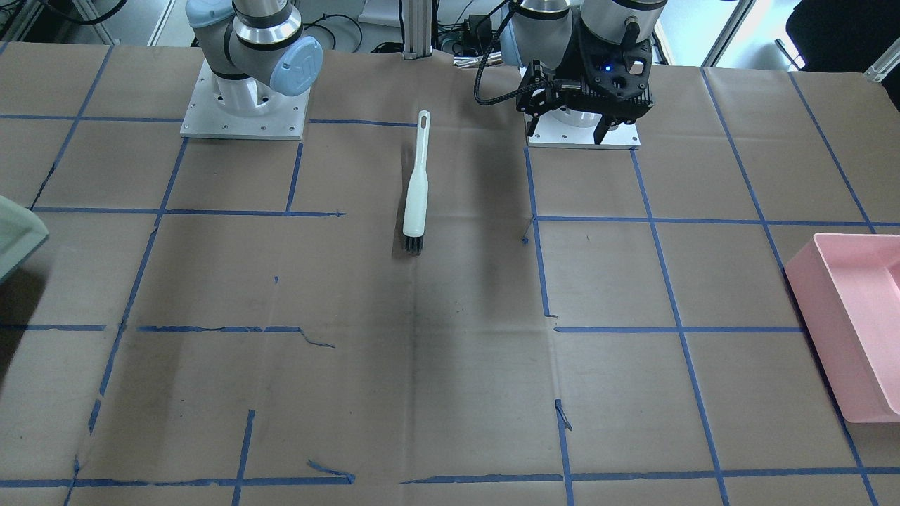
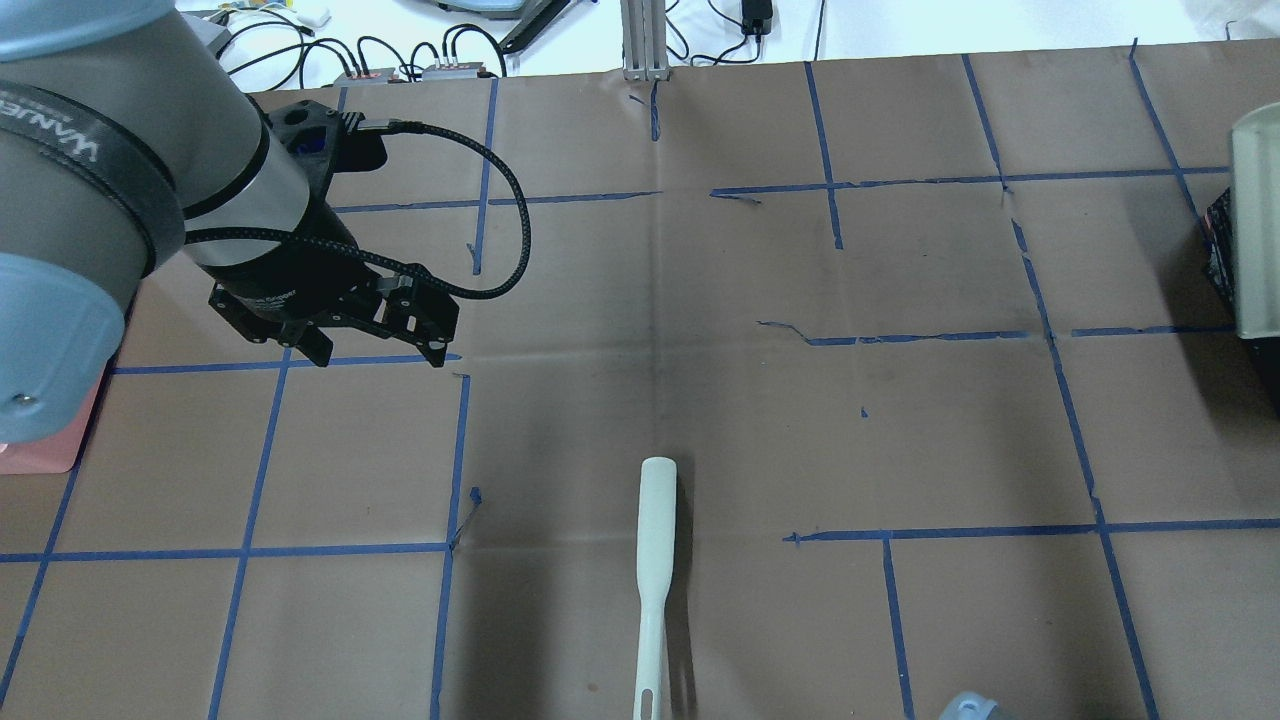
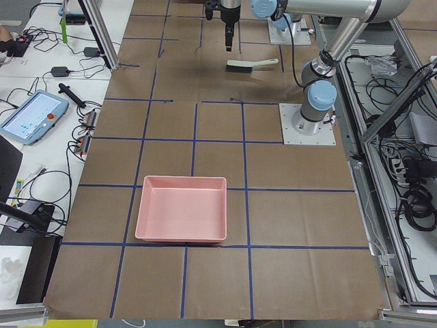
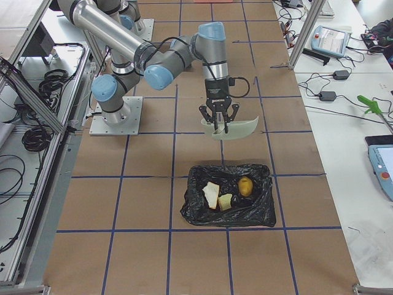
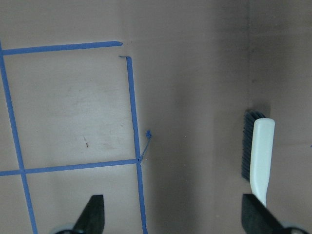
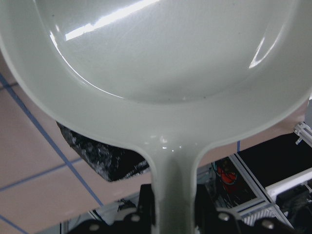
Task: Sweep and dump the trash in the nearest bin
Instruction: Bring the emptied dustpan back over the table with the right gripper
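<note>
The trash lies in a black-bag-lined bin (image 4: 195,215): two white bread pieces (image 4: 210,195) and a yellow potato-like lump (image 4: 245,185). My right gripper (image 4: 219,125) is shut on the handle of a pale green dustpan (image 4: 239,129) and holds it above the table just behind the bin. In the right wrist view the empty pan (image 6: 161,58) fills the frame. My left gripper (image 2: 370,350) is open and empty, hovering left of the white brush (image 2: 655,545). The brush lies flat on the table (image 1: 416,186) and also shows in the left wrist view (image 5: 259,156).
A pink tray (image 1: 854,316) sits at the table's end on my left side, empty in the exterior left view (image 3: 181,208). Brown paper with blue tape lines covers the table. The arm bases (image 1: 246,105) stand at the rear edge.
</note>
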You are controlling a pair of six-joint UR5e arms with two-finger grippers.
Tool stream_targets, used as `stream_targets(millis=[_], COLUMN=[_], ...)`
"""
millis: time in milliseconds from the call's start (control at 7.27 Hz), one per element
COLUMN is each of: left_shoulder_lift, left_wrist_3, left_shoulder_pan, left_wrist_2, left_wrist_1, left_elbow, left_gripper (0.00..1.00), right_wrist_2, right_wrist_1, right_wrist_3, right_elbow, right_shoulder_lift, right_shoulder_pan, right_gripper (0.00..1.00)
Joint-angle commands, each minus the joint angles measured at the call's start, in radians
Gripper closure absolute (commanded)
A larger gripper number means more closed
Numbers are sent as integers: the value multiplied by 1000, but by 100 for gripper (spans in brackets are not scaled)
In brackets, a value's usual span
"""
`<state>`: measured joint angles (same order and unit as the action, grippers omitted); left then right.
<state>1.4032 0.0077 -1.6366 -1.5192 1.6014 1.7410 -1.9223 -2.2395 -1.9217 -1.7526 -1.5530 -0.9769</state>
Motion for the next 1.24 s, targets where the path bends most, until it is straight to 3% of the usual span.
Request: stream_targets(millis=[0,137,412,825,1100], left_shoulder_lift=[0,0,5,5,3], left_wrist_3=[0,0,-3,0,0], left_shoulder_pan=[0,0,0,0,0], left_wrist_2=[-1,-1,4,-4,1], left_wrist_1=[0,0,18,20,22], left_elbow=[0,0,-1,0,2], left_gripper=[0,0,0,0,0], right_wrist_2=[107,112,176,336,345], right_wrist_1=[106,171,196,343,357], right_wrist_3=[214,331,557,1020,1273], right_elbow=[-2,2,4,5,16], right_shoulder_lift=[-9,-10,-9,-2,14], right_shoulder_pan=[-54,-107,-198,-317,-452], right_gripper=[100,100,100,100,100])
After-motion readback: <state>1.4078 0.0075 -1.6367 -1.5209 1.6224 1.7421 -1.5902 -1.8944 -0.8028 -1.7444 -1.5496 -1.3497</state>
